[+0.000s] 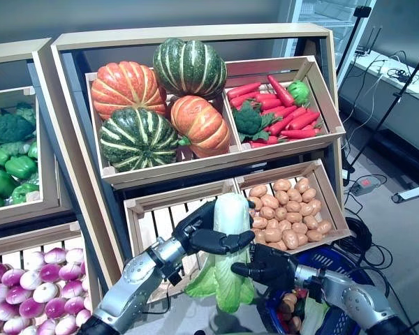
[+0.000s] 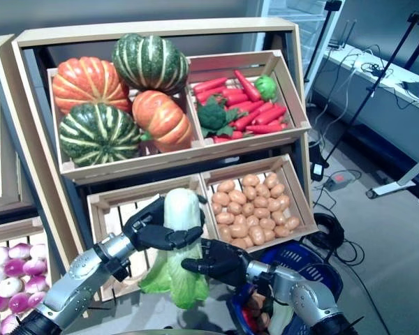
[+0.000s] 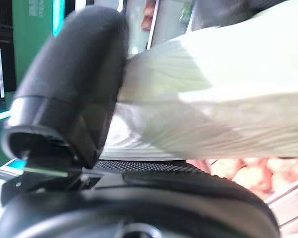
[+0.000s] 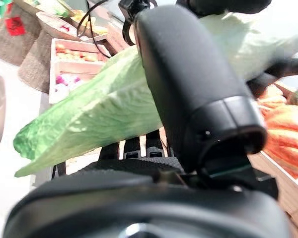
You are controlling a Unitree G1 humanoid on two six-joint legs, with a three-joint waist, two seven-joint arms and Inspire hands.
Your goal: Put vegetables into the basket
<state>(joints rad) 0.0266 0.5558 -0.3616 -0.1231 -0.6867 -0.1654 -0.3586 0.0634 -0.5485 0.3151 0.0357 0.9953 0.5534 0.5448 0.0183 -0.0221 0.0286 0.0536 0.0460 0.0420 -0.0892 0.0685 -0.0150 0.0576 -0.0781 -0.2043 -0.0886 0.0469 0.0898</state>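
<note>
A napa cabbage (image 1: 230, 216), white at the stalk and green at the leaves, hangs upright in front of the stand's lower crates. My left hand (image 1: 202, 234) is curled round its white upper part; the cabbage lies against the palm in the left wrist view (image 3: 213, 99). My right hand (image 1: 276, 269) grips the cabbage lower down, with its thumb (image 4: 188, 74) across the green leaves (image 4: 99, 109). The blue basket (image 1: 346, 259) stands on the floor just below and right of my right hand. It holds small potatoes (image 1: 288, 303), something red and a pale green vegetable (image 1: 311, 314).
The wooden stand (image 1: 70, 139) rises close behind the hands, with a slatted crate (image 1: 160, 223) behind my left hand and a potato crate (image 1: 286, 206) behind my right. Cables and a power strip (image 1: 366, 185) lie on the floor at the right.
</note>
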